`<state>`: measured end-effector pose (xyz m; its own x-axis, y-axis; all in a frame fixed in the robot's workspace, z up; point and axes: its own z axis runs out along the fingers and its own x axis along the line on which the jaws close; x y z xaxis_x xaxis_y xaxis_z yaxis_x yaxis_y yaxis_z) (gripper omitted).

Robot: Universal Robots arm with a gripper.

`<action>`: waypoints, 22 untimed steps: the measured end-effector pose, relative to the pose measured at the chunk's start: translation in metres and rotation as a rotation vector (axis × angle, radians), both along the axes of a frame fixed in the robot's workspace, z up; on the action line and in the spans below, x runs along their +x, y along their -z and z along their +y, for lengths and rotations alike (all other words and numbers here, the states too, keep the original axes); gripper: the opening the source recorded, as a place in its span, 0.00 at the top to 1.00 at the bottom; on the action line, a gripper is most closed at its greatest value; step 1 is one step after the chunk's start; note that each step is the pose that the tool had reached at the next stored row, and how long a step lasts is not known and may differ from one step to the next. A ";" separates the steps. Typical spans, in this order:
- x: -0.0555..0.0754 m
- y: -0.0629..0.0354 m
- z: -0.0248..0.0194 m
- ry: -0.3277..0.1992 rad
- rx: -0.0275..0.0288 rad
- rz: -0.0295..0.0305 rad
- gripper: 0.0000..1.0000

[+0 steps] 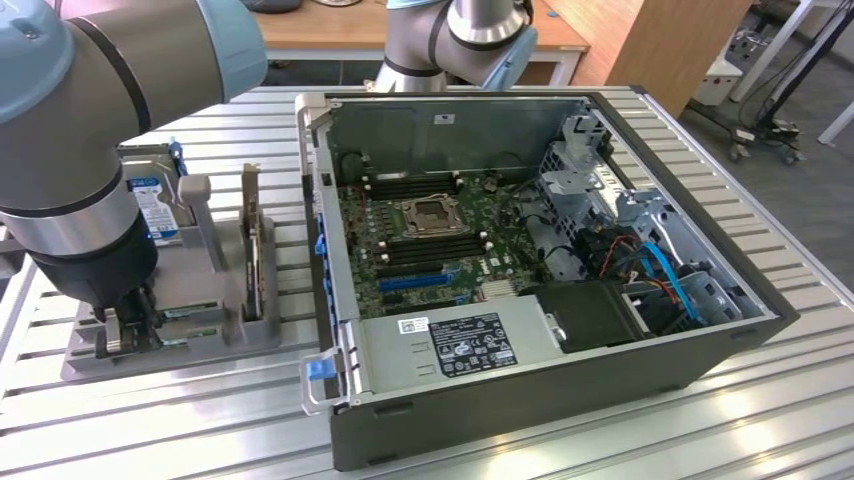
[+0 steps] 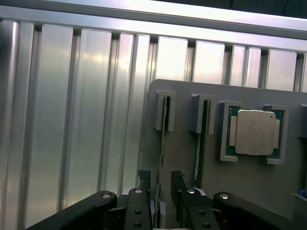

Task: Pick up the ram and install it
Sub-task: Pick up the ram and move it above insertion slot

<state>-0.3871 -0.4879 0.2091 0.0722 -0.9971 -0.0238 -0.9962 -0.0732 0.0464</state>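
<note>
One gripper (image 2: 160,194): jaws stood part open, a finger on either side of the ram (image 2: 162,153); neither finger appeared to press on it.
Ram: seated on edge in the end slot of the grey holder (image 2: 182,158), between the fingers; not yet lifted.
Risk at the grip: stick was thin and seen edge-on; a closure off centre could, in my judgement, tilt it or jam it in its slot; a low grip could drag the holder along.
Risk to neighbour: a second thin stick (image 2: 205,134) stood in the next slot, just beside one finger; a sideways drift could knock it.
Grey holder, contents: the ram; the second thin stick; a square silver processor chip (image 2: 255,132) flat in its pocket; in the exterior view, a tall expansion card (image 1: 250,235) and a drive (image 1: 154,205) with a blue label, both upright.
Table (image 2: 57,124): ribbed aluminium; bore holder and case.
Computer case (image 1: 534,420): side open upward; held the motherboard (image 1: 400,250), a power supply (image 1: 454,345) and blue cables (image 1: 663,270).
Memory slots (image 1: 400,187): black, flanking the processor socket (image 1: 434,215); appeared vacant.
Risk at the case: slots lay deep between the walls; a skewed stick could, I judge, miss its slot or strain the board.
</note>
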 end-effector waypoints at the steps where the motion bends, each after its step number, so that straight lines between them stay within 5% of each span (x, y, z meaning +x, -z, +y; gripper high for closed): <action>1: 0.000 0.0002 0.0001 0.000 0.0001 -0.0002 0.69; 8: 0.011 0.0009 0.0000 0.000 0.0001 -0.0001 0.69; 22: 0.011 0.0106 0.0000 0.000 0.0000 0.0000 0.69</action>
